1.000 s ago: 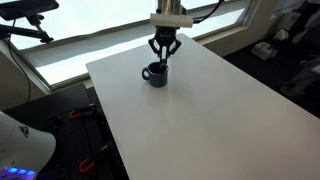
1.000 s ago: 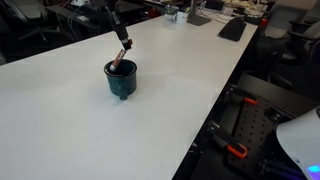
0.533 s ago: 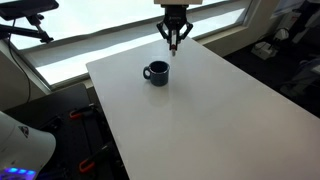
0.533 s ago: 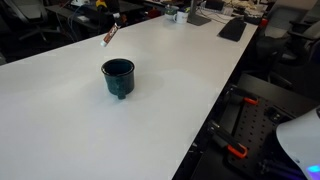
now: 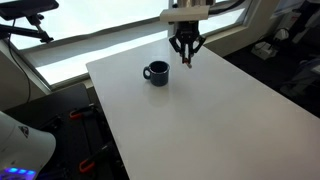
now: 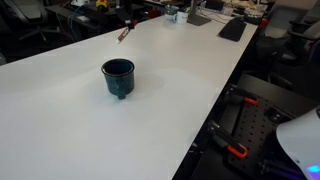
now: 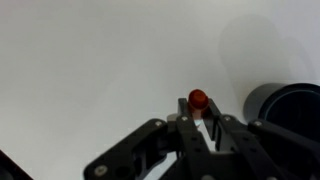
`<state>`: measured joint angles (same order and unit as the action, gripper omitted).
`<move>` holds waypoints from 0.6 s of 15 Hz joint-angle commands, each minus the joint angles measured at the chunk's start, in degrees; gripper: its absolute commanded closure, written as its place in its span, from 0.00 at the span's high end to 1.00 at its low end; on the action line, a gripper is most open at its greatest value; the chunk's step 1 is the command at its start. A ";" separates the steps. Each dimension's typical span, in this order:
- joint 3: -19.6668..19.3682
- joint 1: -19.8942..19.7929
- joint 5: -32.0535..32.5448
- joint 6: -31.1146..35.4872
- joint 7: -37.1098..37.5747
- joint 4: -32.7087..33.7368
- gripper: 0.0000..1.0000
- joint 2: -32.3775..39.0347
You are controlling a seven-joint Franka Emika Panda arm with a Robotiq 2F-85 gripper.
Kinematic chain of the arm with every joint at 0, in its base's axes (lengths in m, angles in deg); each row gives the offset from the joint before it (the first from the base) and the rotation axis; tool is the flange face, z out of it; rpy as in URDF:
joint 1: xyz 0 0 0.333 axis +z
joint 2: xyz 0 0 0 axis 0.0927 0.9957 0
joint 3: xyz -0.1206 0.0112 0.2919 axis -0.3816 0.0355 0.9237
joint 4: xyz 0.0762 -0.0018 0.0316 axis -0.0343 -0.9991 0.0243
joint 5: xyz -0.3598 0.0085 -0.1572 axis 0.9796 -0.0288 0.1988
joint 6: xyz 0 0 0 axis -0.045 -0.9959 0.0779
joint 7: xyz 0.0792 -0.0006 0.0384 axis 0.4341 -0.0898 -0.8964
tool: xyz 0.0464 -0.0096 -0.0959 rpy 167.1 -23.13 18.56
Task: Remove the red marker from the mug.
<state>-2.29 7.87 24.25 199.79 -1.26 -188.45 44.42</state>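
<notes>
- The red marker (image 5: pixel 187 63) is out of the mug, held in the air above the white surface (image 5: pixel 200 120) and pointing downward.
- The jaws of the Robotiq gripper (image 5: pixel 186 57) are drawn narrowly together, pinching the marker.
- In the wrist view the marker's round red end (image 7: pixel 198 100) pokes out between the dark fingers (image 7: pixel 183 128).
- In an exterior view the marker (image 6: pixel 123 35) is a small slanted red bit beyond the mug.
- The dark navy mug (image 5: pixel 155 72) stands upright on the surface, near the gripper but apart from it. Its rim (image 7: pixel 290 100) shows at the right of the wrist view.
</notes>
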 commanded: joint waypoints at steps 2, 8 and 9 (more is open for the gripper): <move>-2.91 0.73 5.10 3.03 8.99 -1.34 0.05 1.98; -4.92 1.03 8.54 4.47 16.47 -2.87 0.05 4.50; -5.04 1.04 8.72 5.10 17.31 -3.49 0.05 5.02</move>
<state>-6.33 8.08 31.42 202.62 12.51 -189.70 49.13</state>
